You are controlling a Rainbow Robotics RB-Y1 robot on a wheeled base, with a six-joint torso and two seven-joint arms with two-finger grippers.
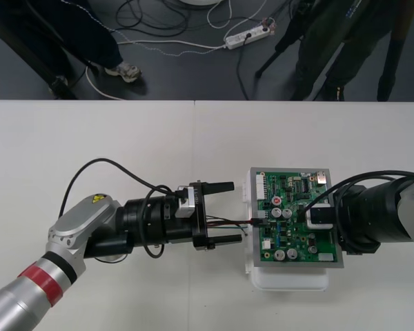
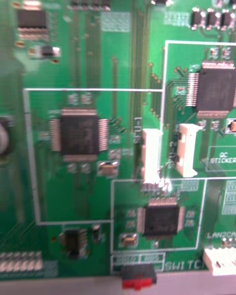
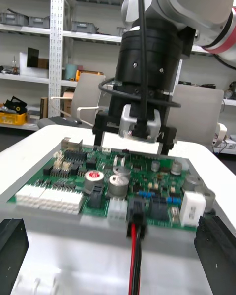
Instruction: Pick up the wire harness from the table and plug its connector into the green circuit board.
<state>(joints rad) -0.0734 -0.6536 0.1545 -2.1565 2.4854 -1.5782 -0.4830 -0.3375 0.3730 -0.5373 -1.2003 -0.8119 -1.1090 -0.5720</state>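
Observation:
The green circuit board (image 1: 297, 227) lies on its white base (image 1: 290, 279) at the table's right. The harness's red and black wires (image 3: 133, 260) run from between my left gripper's fingers to a black plug (image 3: 136, 211), which sits in a connector at the board's left edge (image 1: 259, 222). My left gripper (image 1: 236, 212) is open just left of the board, its fingers (image 3: 216, 246) far apart on either side of the wires and not touching them. My right gripper (image 1: 317, 215) hangs low over the board's right side and shows in the left wrist view (image 3: 140, 123) with its camera on top.
The right wrist view looks straight down at the board's chips and white connectors (image 2: 151, 152) from close by. Bare table (image 1: 90, 138) stretches left and behind the board. Beyond the far edge, cables and a power strip (image 1: 247, 36) lie on the dark floor.

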